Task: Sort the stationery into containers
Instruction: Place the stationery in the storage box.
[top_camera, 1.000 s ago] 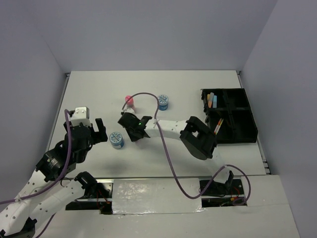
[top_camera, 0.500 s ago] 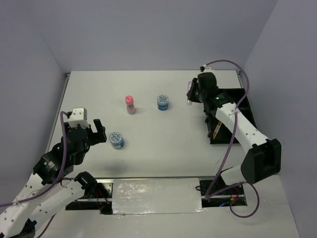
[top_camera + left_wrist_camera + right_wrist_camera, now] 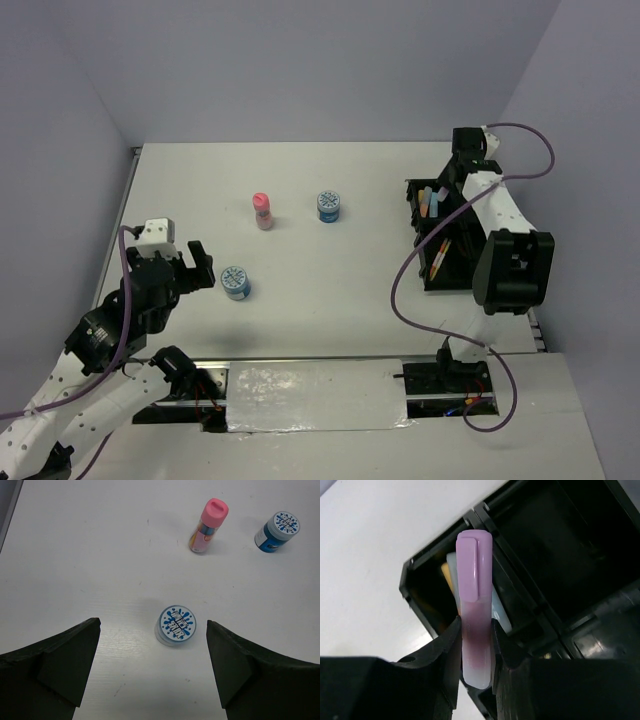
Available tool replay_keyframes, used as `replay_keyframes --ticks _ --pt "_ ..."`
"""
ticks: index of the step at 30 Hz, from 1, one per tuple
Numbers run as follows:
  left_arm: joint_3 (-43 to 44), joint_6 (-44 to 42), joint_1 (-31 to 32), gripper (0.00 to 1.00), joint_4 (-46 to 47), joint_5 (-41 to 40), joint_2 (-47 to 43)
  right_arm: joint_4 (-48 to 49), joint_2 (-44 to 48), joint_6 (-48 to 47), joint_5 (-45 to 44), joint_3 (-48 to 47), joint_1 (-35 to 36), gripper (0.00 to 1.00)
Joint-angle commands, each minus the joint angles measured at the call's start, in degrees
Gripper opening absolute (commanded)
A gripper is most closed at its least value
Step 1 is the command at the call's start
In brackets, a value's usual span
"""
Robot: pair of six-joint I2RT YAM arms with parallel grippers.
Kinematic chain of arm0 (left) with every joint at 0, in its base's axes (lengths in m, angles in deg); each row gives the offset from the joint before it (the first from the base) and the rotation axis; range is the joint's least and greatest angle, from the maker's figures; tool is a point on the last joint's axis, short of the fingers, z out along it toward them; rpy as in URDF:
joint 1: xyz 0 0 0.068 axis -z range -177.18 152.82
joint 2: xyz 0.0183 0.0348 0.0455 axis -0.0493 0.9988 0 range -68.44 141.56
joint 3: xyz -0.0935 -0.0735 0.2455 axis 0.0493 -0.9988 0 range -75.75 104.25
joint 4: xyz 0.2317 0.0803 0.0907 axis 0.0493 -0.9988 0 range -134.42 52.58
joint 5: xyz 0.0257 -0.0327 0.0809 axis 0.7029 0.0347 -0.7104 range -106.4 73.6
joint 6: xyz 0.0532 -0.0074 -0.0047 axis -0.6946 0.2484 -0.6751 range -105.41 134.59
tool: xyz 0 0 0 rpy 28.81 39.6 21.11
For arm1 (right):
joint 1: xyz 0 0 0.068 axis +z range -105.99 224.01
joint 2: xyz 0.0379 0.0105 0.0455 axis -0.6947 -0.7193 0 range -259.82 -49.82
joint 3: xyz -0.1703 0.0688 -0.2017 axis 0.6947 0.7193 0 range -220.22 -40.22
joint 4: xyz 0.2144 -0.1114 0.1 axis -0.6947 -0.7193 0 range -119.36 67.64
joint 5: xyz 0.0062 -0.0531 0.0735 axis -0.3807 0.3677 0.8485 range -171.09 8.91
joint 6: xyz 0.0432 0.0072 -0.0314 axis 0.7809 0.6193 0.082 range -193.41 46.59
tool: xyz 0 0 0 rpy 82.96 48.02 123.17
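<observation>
My right gripper (image 3: pixel 452 178) is shut on a purple marker (image 3: pixel 475 605), held over the far-left compartment of the black organiser tray (image 3: pixel 480 262). An orange marker (image 3: pixel 446 572) and a pale blue marker (image 3: pixel 502 617) lie in that compartment. Thin orange and yellow pens (image 3: pixel 441 257) lean in a nearer compartment. My left gripper (image 3: pixel 151 630) is open and empty, just short of a blue-white lidded tub (image 3: pixel 176 625), which also shows in the top view (image 3: pixel 235 283). A second tub (image 3: pixel 329 206) and a pink bottle (image 3: pixel 262 211) stand upright mid-table.
The tray (image 3: pixel 560 555) sits near the table's right edge, close to the right wall. A purple cable (image 3: pixel 410 270) loops off the right arm over the table beside the tray. The left wall runs along the table's left edge.
My right arm has swung from the middle of the table to the far right and now holds the purple marker over the tray. My left arm has barely moved.
</observation>
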Motion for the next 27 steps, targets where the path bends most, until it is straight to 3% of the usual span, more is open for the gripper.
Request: replay_keyframes --ticks 1,4,7,9,14,22,27 --pt "0.4 -1.82 -0.25 0.99 2.47 0.52 0.16 -2.09 -5.35 0.18 -0.69 -6.99 -0.31 0.0" --pt "0.23 -1.91 -0.25 0.99 2.47 0.61 0.16 -2.97 -7.92 0.7 -0.86 -8.68 -0.31 0.02" --pt "0.31 -2.08 -0.25 0.99 2.73 0.78 0.25 -1.04 -7.66 1.14 0.01 -6.92 -0.31 0.1" --pt "0.31 -2.08 -0.25 0.99 2.65 0.96 0.69 -0.6 -7.4 1.41 1.15 -6.48 -0.4 0.23" --pt "0.31 -2.17 -0.25 0.99 2.65 1.22 1.13 0.89 -6.17 1.32 2.82 -4.2 -0.14 0.23" --pt "0.23 -2.34 -0.25 0.99 2.91 1.31 1.13 0.46 -5.64 1.06 3.62 -3.13 0.3 0.62" --pt "0.31 -2.35 -0.25 0.99 2.91 1.4 1.31 -0.25 -3.45 -0.52 3.53 -4.63 2.67 0.66"
